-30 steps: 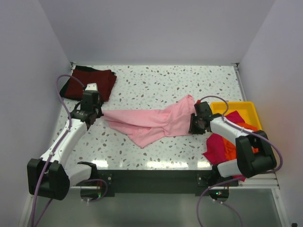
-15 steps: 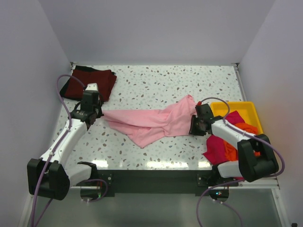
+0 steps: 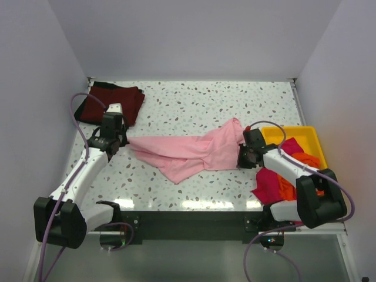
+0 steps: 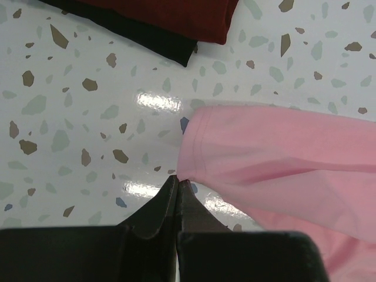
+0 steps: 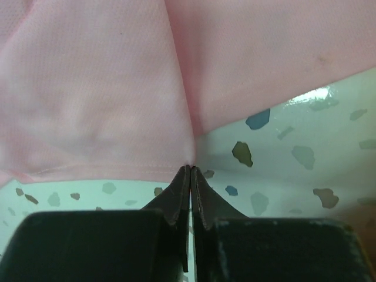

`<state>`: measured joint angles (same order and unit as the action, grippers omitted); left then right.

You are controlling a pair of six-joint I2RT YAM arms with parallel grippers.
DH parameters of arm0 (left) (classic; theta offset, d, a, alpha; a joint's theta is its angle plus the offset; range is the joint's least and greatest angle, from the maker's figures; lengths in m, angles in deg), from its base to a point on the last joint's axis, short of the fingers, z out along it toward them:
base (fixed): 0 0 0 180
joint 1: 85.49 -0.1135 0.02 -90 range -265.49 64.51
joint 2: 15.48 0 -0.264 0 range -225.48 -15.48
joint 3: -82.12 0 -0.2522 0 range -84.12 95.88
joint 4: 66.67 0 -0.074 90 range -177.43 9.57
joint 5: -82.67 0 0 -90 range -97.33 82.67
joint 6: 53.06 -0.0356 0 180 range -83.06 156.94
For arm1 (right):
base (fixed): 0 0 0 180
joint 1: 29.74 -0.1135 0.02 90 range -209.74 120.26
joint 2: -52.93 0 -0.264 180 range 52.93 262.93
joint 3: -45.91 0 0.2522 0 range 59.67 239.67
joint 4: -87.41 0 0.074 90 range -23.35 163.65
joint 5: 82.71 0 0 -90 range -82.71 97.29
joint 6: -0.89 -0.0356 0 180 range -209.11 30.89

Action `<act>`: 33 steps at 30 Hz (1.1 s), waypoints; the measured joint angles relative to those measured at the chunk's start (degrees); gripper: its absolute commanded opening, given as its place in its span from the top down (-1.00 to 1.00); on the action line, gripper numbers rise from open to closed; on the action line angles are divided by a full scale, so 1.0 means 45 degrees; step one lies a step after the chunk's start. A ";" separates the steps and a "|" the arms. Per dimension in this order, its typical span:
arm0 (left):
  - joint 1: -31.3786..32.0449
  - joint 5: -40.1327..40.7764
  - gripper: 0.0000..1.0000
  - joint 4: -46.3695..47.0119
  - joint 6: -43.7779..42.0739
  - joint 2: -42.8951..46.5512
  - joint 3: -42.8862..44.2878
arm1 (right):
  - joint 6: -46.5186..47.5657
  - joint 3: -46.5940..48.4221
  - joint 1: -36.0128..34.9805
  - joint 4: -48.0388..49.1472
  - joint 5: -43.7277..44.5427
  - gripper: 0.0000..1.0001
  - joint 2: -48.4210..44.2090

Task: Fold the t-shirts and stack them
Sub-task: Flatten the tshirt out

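A pale pink t-shirt (image 3: 188,151) lies crumpled and stretched across the middle of the table. My left gripper (image 3: 123,142) is shut on its left corner (image 4: 194,170), fingertips (image 4: 170,188) pressed together. At the right end, my right gripper (image 3: 242,155) is shut on the pink hem (image 5: 117,170), where the cloth puckers at the tips. A folded dark maroon t-shirt (image 3: 111,101) rests on a black one (image 4: 147,38) at the back left. Magenta (image 3: 267,185) and orange (image 3: 286,188) t-shirts spill from the tray.
A shallow yellow tray (image 3: 296,133) stands at the right edge, behind my right arm. White walls close in the speckled table (image 3: 194,103) on three sides. The arm bases sit at the near edge.
My right gripper has closed on the pink t-shirt's hem and shifted slightly right. The left gripper and its corner have not moved.
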<state>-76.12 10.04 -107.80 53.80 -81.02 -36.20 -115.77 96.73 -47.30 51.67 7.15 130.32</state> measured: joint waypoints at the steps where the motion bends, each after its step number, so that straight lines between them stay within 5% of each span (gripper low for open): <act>1: 0.0000 -0.0049 1.00 0.0005 0.0000 -0.0005 0.0000 | 0.0024 0.0010 0.0000 -0.0253 0.0000 1.00 -0.0223; 12: -0.0010 -0.0933 1.00 0.0155 -0.0005 -0.0515 0.1311 | 0.1141 0.4512 0.0393 -0.2696 0.0495 1.00 -0.1715; 26: -0.0165 -0.2409 1.00 -0.1219 -0.0699 -0.2399 0.9496 | 0.2443 1.2779 0.1399 -0.4318 0.0850 1.00 -0.0942; 33: -0.0165 -0.4517 1.00 -0.2263 -0.2040 -0.2001 1.1827 | 0.3162 1.5149 0.1409 -0.4760 0.1243 1.00 -0.2123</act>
<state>-76.87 -10.29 -117.99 44.62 -90.03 17.02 -101.54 164.90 -40.96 30.25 12.75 120.76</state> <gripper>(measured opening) 0.013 0.008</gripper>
